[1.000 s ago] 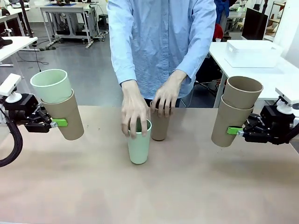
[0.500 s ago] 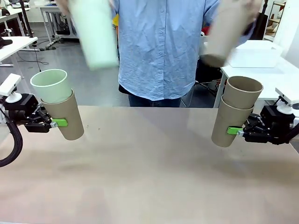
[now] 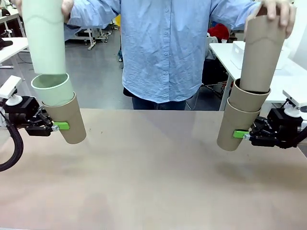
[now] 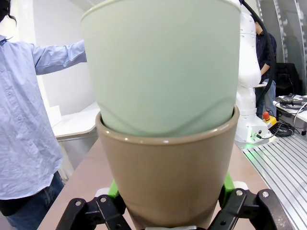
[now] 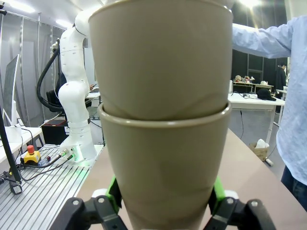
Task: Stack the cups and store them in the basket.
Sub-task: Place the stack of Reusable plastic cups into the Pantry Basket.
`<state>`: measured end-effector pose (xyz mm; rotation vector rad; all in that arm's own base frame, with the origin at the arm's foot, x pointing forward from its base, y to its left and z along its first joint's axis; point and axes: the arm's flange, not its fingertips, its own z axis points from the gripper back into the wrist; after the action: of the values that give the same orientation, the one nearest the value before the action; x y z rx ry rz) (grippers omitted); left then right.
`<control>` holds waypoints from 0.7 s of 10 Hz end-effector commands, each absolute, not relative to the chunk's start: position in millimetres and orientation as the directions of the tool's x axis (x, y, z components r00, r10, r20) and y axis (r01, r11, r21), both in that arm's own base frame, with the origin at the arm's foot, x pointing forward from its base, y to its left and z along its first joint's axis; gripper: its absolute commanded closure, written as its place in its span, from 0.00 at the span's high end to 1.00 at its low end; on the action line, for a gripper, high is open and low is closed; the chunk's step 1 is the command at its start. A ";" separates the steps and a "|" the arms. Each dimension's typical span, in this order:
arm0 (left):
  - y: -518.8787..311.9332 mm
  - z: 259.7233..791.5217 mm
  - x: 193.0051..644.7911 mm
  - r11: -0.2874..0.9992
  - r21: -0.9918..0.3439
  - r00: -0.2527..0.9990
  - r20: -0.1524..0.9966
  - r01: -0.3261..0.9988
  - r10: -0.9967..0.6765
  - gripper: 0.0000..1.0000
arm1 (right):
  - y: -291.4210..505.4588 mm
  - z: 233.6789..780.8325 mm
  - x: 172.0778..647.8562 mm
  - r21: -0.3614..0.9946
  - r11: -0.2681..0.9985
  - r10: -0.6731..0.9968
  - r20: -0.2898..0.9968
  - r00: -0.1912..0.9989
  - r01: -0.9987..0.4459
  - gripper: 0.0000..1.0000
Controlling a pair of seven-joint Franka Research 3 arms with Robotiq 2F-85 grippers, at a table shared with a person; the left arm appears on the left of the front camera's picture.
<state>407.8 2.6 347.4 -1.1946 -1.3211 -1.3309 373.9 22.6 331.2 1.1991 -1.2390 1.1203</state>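
The bare tan worktop (image 3: pixel 153 182) lies nearest. At 9 o'clock in the front view, the left end effector (image 3: pixel 56 126) is closed on the wall of a tan outer cup (image 3: pixel 69 122). Its green pads press the cup's sides. The cup hangs clear of the worktop, tilted with its mouth toward 11 o'clock. A mint inner cup (image 3: pixel 53 88) sits nested in it. Straight above, the person's hand (image 3: pixel 67 5) holds a second mint cup (image 3: pixel 44 38) upright, its base at the inner cup's rim.

At 3 o'clock, the right end effector (image 3: pixel 242 135) is clamped on a tan lower cup (image 3: pixel 234 127), which leans toward 1 o'clock off the worktop. A tan nested cup (image 3: pixel 248 98) sits inside it. The person's other hand (image 3: pixel 277 9) grips the top of a third tan cup (image 3: pixel 261 48), whose base is dipped into the nested cup's mouth.

The person's blue shirt (image 3: pixel 168 48) stands at 12 o'clock beyond the far edge. Toward 2 o'clock behind, the white basket (image 3: pixel 238 53) rests on a white table (image 3: pixel 221 51), partly hidden by the raised cup.
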 end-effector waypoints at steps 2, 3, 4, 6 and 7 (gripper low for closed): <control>2.0 350.3 406.3 -0.042 0.155 -0.154 0.987 0.987 0.042 0.86 | 22.1 334.5 373.8 0.027 0.066 -0.034 0.999 0.025 -0.997 0.85; 2.0 350.3 406.3 -0.042 0.155 -0.154 0.987 0.987 0.042 0.86 | 22.1 334.5 373.8 0.027 0.066 -0.034 0.999 0.025 -0.997 0.85; 2.0 350.3 406.3 -0.042 0.155 -0.154 0.987 0.987 0.042 0.86 | 22.1 334.5 373.8 0.027 0.066 -0.034 0.999 0.025 -0.997 0.85; 2.0 350.3 406.3 -0.042 0.155 -0.154 0.987 0.987 0.042 0.86 | 22.1 334.5 373.8 0.027 0.066 -0.034 0.999 0.025 -0.997 0.85; 2.0 350.3 406.3 -0.042 0.155 -0.154 0.987 0.987 0.042 0.86 | 22.1 334.5 373.8 0.027 0.066 -0.034 0.999 0.025 -0.997 0.85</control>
<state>408.0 2.8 346.9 -1.1917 -1.3196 -1.3304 374.0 22.5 330.5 1.1981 -1.2374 1.1192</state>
